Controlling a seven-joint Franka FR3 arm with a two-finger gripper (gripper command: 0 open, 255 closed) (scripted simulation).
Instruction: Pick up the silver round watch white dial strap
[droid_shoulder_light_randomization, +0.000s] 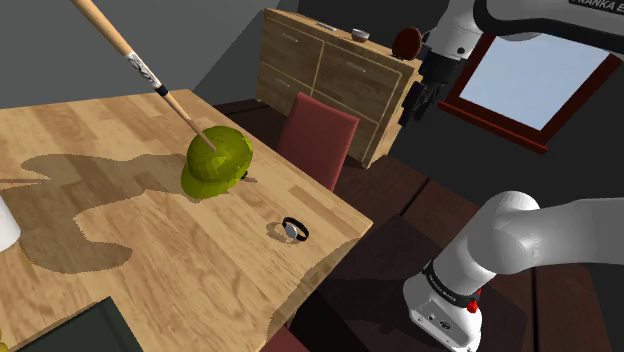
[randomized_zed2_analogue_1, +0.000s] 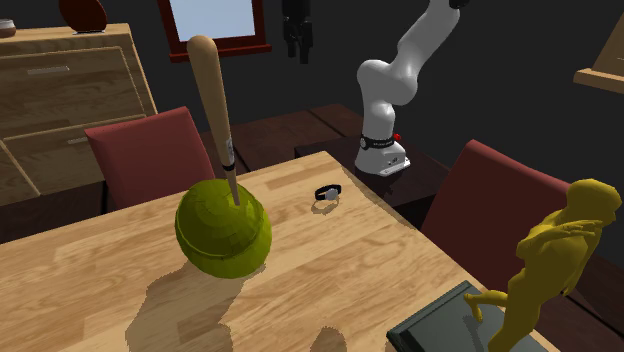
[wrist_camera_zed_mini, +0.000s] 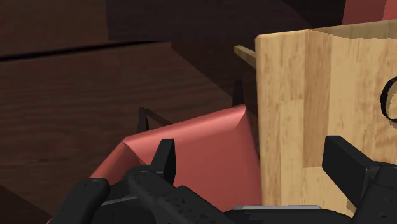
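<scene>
The watch (droid_shoulder_light_randomization: 294, 229) is a small round silver case on a black strap. It lies on the wooden table (droid_shoulder_light_randomization: 120, 230) near the edge closest to the red chair (droid_shoulder_light_randomization: 318, 135). In the second exterior view the watch (randomized_zed2_analogue_1: 327, 193) lies beside the green cap. My black gripper (droid_shoulder_light_randomization: 418, 100) hangs high in the air beyond the table's edge, above and past the chair, far from the watch. From that other side the gripper (randomized_zed2_analogue_1: 297, 40) points down to the right of the framed window. In the wrist view my gripper (wrist_camera_zed_mini: 254, 162) is open, over the chair and the table corner (wrist_camera_zed_mini: 299, 108), with a dark loop of the strap (wrist_camera_zed_mini: 389, 95) at the frame's edge.
A green cap (droid_shoulder_light_randomization: 216, 155) with a wooden baseball bat (droid_shoulder_light_randomization: 130, 55) leaning on it sits by the watch. A wooden dresser (droid_shoulder_light_randomization: 330, 75) stands behind the chair. A golden figurine (randomized_zed2_analogue_1: 550, 265), a dark flat slab (randomized_zed2_analogue_1: 450, 320) and a second red chair (randomized_zed2_analogue_1: 490, 200) are at the table's other end.
</scene>
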